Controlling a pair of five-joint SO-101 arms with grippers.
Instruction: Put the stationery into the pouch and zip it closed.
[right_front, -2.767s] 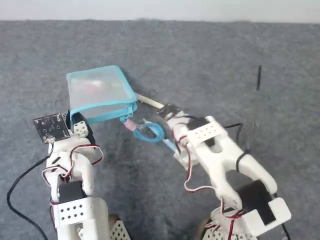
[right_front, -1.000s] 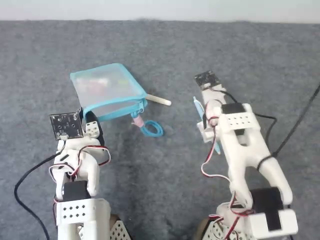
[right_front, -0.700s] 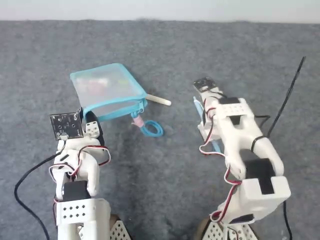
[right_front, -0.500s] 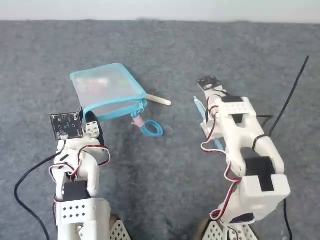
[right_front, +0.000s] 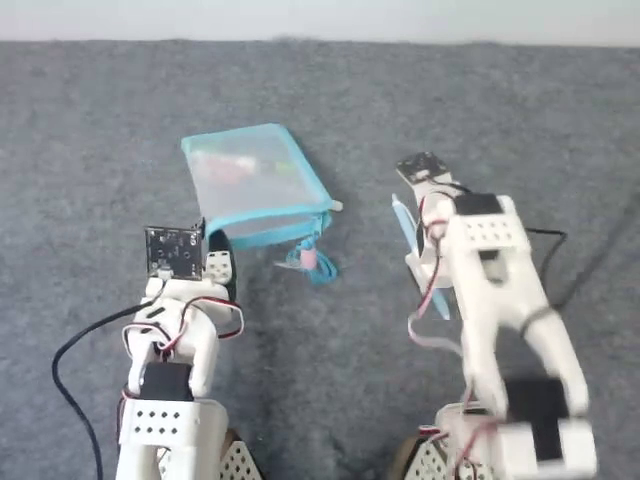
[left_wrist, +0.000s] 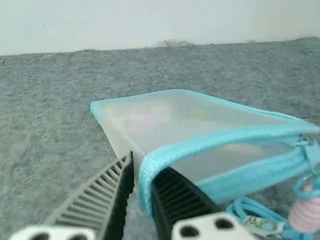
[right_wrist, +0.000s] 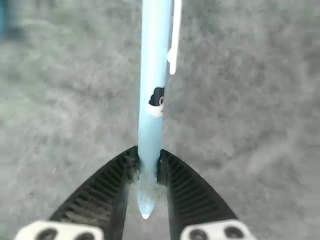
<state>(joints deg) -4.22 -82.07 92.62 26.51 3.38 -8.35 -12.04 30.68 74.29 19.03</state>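
On tabletop (right_front: 90, 120): pouch (right_front: 255, 180) left of centre. Left gripper (left_wrist: 142, 175) at its near-left corner, jaws astride the edge. Cord loop (right_front: 318, 265) beside near-right corner. Right gripper (right_wrist: 148, 165), pen (right_wrist: 155, 75) between jaws, well right of pouch.

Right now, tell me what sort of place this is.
Probably a tabletop robot practice bench: grey felt-like mat meeting a plain pale wall, left arm and right arm with loose wires, a pouch and pen as props.

grey felt table (right_front: 120, 110), teal pouch (right_front: 255, 180) resting on it
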